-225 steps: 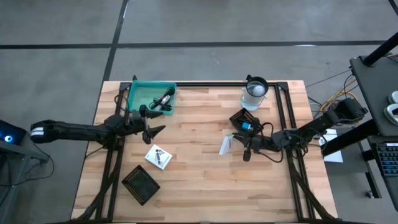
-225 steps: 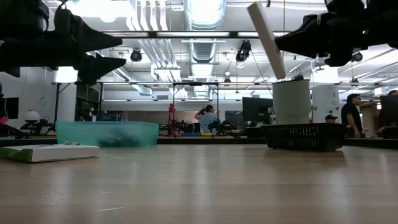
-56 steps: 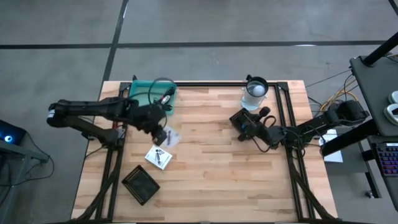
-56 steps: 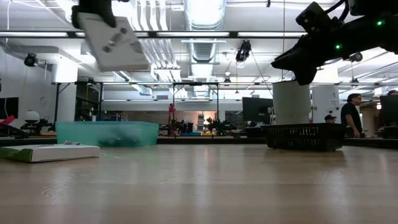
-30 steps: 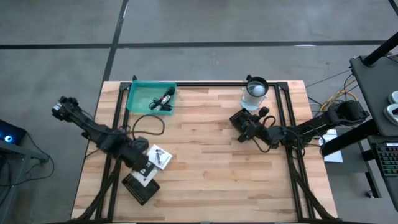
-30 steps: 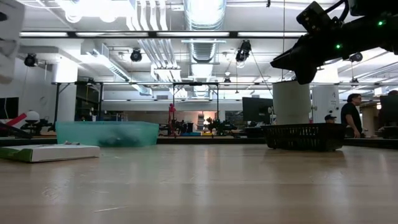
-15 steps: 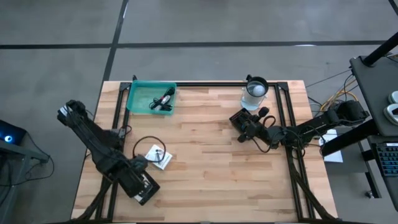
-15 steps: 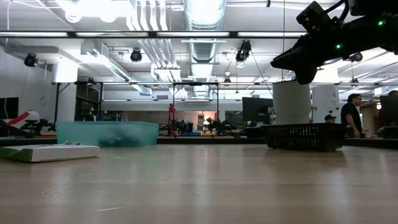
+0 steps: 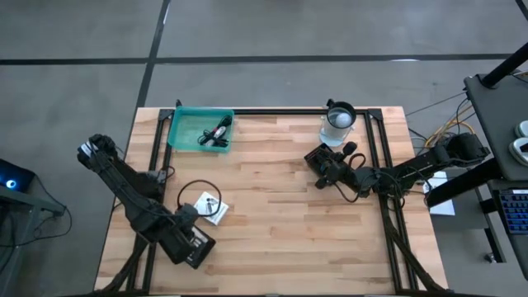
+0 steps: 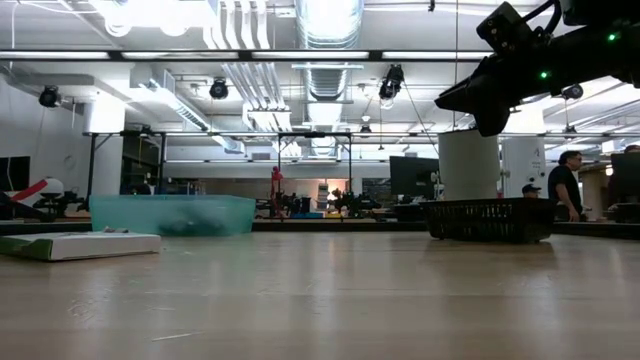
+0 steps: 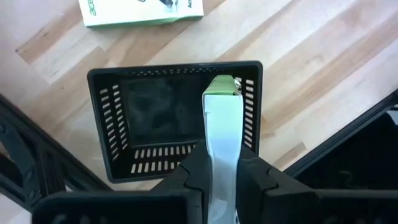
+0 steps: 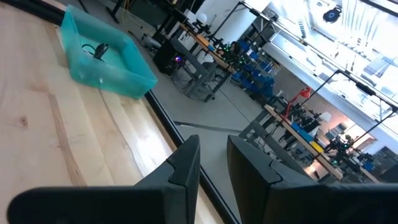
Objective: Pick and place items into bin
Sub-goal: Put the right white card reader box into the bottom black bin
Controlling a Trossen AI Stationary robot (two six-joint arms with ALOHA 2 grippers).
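Over the black basket (image 11: 175, 121) at the table's near left corner, my left gripper (image 11: 221, 168) has its fingers clamped on a flat white packet (image 11: 222, 127) held edge-up, its green-trimmed end poking over the basket's inside. From above, that gripper (image 9: 183, 233) sits right on top of the basket (image 9: 195, 247), so I judge this is the drop. To do it well I'd keep the packet's free end inside the rim, clear of the slotted walls, lower a touch so it doesn't bounce out, then let go and lift straight up. A second packet (image 9: 212, 207) lies on the wood just beside a loop of cable (image 9: 191, 195). My teal bin (image 9: 201, 129), at the far left, has cables in it. My right gripper (image 9: 324, 172) waits above the table's right side, holding nothing, fingers a narrow gap apart (image 12: 187, 163)
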